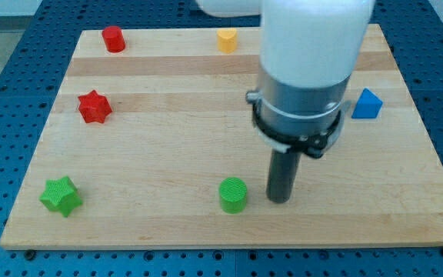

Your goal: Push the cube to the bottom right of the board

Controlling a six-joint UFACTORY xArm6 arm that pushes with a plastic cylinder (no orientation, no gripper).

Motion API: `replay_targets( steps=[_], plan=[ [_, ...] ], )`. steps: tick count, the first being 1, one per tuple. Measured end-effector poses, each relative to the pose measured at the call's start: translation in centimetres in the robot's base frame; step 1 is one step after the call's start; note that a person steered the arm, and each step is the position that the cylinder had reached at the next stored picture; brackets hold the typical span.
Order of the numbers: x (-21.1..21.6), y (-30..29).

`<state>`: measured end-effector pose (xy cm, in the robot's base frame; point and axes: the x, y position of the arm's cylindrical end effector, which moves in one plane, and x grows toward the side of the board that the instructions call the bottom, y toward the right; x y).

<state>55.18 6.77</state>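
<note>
tip [279,200] down just right of green cylinder [233,195], no jaws to report | blue triangle [367,104] up-right of cylinder, near board [168,154] right edge; cube out of view, likely behind arm | tip apart from cube, likely must get above it to push down

6 small blocks in view on a pale wooden table [168,146], with a blue perforated surface [21,46] beneath and around it.
Red cylinder [114,38] upright near the view's top left corner; yellow block [227,40], shape unclear, along the top edge near the middle; red star [94,107] lower down on the left side, below the red cylinder; green star [60,195] near the bottom left corner; green cylinder [233,195] upright near the bottom edge, about midway across; blue triangle in the upper half, toward the right edge. All 6 well apart, none touching.
</note>
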Motion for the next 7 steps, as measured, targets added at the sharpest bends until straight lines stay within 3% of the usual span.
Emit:
replay_targets(
  steps=[4,7],
  plan=[
    [-11.6,0.1],
    [-10.1,7.1]
  ],
)
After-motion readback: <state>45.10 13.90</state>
